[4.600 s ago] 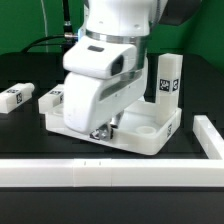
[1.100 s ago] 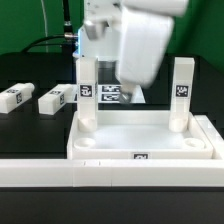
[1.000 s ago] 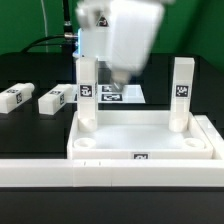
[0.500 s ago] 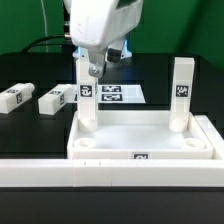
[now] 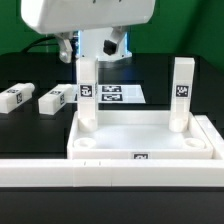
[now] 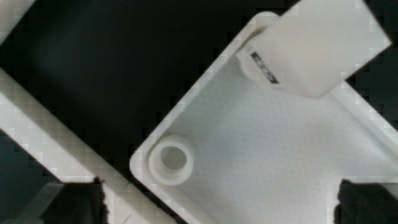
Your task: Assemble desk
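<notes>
The white tabletop (image 5: 140,130) lies tray-side up against the long low wall. Two white tagged legs stand upright in its far corner sockets, one on the exterior view's left (image 5: 87,95) and one on its right (image 5: 181,90). Two more legs lie loose on the black table on the exterior view's left (image 5: 12,98) (image 5: 55,100). The arm's white housing (image 5: 90,22) hangs high above the left upright leg. In the wrist view my gripper (image 6: 221,205) is open and empty, high over the tabletop (image 6: 267,140), with an empty round socket (image 6: 173,160) and a leg's top (image 6: 329,50) below.
The long white low wall (image 5: 100,172) runs along the front and turns back on the exterior view's right (image 5: 212,135). The marker board (image 5: 113,93) lies flat behind the tabletop. Black cables run at the back left.
The arm has risen and swung to the exterior view's left over the last second. Since 4.6 s ago it has left the tabletop, which now sits square against the wall.
</notes>
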`<state>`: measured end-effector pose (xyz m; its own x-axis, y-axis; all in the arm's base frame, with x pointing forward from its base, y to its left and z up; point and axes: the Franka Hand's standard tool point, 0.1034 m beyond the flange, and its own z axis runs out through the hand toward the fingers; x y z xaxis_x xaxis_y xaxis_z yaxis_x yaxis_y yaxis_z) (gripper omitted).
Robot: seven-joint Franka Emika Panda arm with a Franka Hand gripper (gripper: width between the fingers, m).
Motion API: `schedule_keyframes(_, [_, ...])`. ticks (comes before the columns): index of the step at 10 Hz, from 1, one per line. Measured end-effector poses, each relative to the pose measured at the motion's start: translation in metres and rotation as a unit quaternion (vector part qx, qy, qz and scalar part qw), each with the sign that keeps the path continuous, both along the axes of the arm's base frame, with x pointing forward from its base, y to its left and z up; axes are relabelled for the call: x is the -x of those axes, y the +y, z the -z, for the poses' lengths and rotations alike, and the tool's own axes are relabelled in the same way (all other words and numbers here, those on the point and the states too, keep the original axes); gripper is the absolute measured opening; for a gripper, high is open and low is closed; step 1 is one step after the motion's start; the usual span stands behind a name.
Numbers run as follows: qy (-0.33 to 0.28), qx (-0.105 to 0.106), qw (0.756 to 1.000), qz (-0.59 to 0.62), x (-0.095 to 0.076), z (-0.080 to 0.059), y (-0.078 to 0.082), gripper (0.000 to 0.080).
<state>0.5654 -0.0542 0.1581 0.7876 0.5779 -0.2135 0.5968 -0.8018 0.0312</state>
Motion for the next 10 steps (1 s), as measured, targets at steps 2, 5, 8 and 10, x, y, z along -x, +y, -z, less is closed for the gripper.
schedule_keyframes(2, [-0.012, -0.005, 0.998, 0.061, 0.017, -0.012, -0.022, 0.0649])
schedule_keyframes(5, [-0.013, -0.006, 0.998, 0.064, 0.022, -0.008, -0.025, 0.0649])
schedule_keyframes(8, [-0.009, -0.006, 0.998, 0.068, 0.026, -0.008, -0.029, 0.0649])
schedule_keyframes(10, [0.006, -0.011, 0.995, 0.100, 0.056, -0.011, -0.057, 0.0649])
